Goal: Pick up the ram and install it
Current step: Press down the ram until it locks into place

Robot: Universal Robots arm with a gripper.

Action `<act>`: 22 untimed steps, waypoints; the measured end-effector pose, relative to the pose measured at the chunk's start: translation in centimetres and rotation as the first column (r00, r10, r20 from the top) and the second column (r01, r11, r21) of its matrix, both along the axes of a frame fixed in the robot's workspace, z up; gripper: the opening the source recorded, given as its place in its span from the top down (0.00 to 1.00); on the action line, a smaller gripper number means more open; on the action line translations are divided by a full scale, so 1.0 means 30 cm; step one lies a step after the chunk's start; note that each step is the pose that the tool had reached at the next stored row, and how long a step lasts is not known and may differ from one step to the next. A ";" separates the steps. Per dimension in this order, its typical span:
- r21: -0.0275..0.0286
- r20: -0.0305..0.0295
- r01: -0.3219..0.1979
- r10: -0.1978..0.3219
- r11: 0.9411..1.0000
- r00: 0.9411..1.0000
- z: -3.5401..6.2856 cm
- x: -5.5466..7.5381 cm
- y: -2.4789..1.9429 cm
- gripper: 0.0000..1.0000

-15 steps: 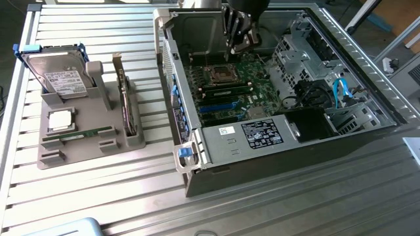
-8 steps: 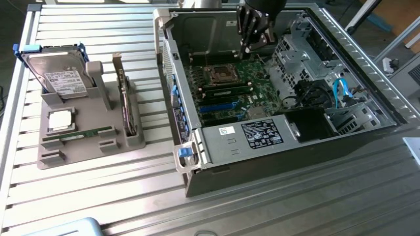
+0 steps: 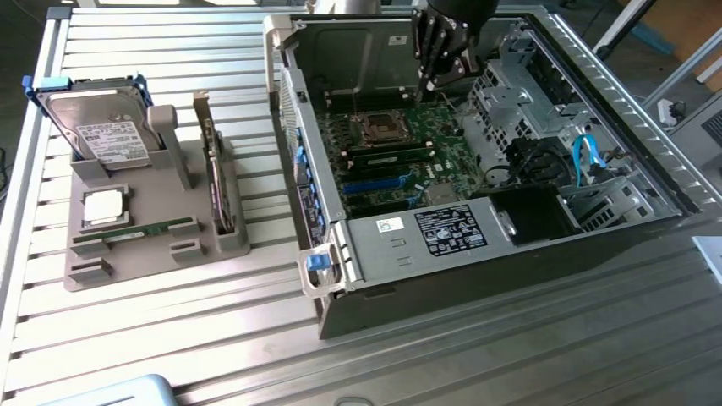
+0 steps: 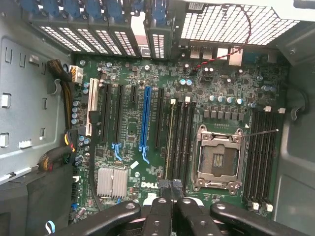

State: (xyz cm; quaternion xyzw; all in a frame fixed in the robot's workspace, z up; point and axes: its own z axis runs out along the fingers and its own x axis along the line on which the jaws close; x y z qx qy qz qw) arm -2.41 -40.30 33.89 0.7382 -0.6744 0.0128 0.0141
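The ram (image 3: 147, 230), a thin green stick, lies in a slot at the front of a grey fixture (image 3: 90, 275) on the exterior view's left. My gripper (image 3: 431, 83) hangs over the open computer case (image 3: 474, 279), far from that stick, above the motherboard (image 3: 395, 173) near the processor socket (image 3: 374, 127). In the wrist view the gripper (image 4: 172, 186) is shut, its fingertips pressed together with nothing between them, over the black memory slots (image 4: 181, 140) beside the empty socket (image 4: 219, 157). A green strip (image 3: 390, 156) seems to sit along those slots.
The fixture also holds a hard drive (image 3: 101, 131), a square silver processor chip (image 3: 104, 205) and an upright expansion card (image 3: 215, 182). Inside the case are a blue slot (image 4: 145, 120), a heatsink (image 4: 112, 182), cables (image 3: 581, 161) and metal walls all around. The slatted table (image 3: 226, 338) surrounds everything.
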 end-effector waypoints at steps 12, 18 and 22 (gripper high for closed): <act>0.000 0.000 0.011 -0.011 1.000 1.000 0.000 0.000 0.000 0.89; 0.000 0.000 0.167 -0.167 0.986 0.986 -0.002 0.000 0.000 0.89; 0.000 0.000 0.259 -0.259 0.966 0.966 -0.003 0.000 0.000 0.89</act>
